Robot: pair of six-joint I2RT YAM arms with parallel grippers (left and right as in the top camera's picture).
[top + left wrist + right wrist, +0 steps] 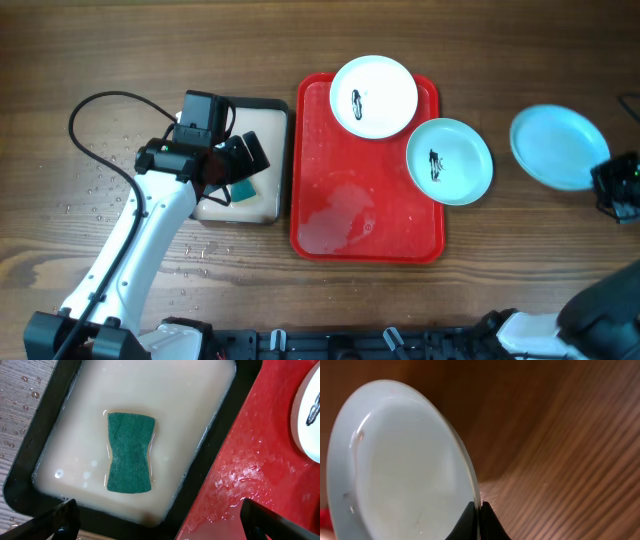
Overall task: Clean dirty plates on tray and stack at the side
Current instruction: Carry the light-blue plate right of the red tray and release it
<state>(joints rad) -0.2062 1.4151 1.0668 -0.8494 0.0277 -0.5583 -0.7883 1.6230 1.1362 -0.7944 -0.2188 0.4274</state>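
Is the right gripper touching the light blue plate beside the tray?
Touching. The right wrist view shows the right gripper with both fingertips pinched on the rim of the light blue plate, no gap between them.

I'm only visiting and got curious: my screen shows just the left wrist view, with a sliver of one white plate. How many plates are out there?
Observer: Three. The white plate and a light blue plate lie on the red tray, both smeared black.
Operator: Where's the third?
Observer: A second light blue plate is off the tray to the right, tilted, its rim pinched by the right gripper.
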